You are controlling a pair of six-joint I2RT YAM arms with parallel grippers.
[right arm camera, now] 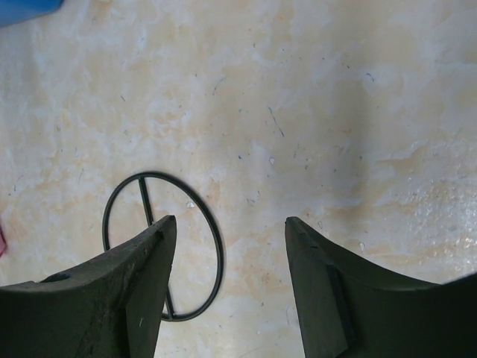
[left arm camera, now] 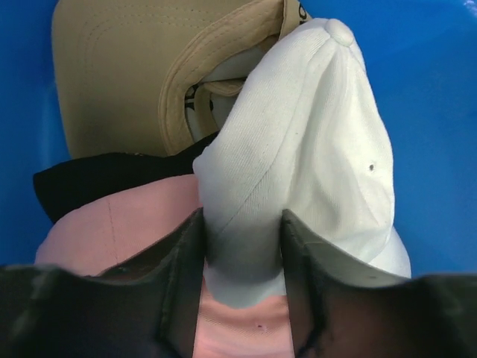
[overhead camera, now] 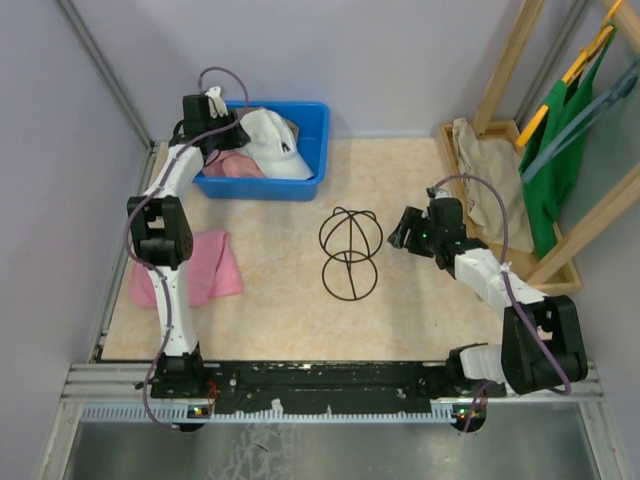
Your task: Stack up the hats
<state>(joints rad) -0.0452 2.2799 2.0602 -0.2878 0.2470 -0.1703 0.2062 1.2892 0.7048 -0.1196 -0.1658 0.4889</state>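
The left arm (overhead camera: pixel 160 232) runs up the left side of the overhead view from its base at the bottom edge, its elbow bent over the pink cloth (overhead camera: pixel 200 268), and reaches into the blue bin (overhead camera: pixel 312 150) at the upper left. Its wrist points down into the bin's left end. There the left gripper (left arm camera: pixel 242 287) is clenched on the white cap (left arm camera: pixel 313 149), with a fold of the cap's crown pressed between its fingers (left arm camera: pixel 179 287). All four caps lie in that bin. The white cap is on top and to the right. The tan cap (left arm camera: pixel 123 67) lies upside down in the upper left of the wrist view. The black cap (left arm camera: pixel 104 183) shows as a dark band below it. The pink cap (left arm camera: pixel 119 227) is lowest, running under the fingers. The right arm (overhead camera: pixel 500 288) rises from the lower right corner and leans in toward the middle of the table (overhead camera: pixel 280 320). Its right gripper (right arm camera: pixel 229 227) hangs over bare tabletop with its jaws apart and nothing between them. It is just right of the wire stand (overhead camera: pixel 350 255), whose round base ring lies partly under the left finger in the right wrist view. On the right edge, a beige garment (overhead camera: pixel 490 185) is draped on a wooden rack (overhead camera: pixel 590 225) beside a green garment (overhead camera: pixel 560 150) on a hanger.
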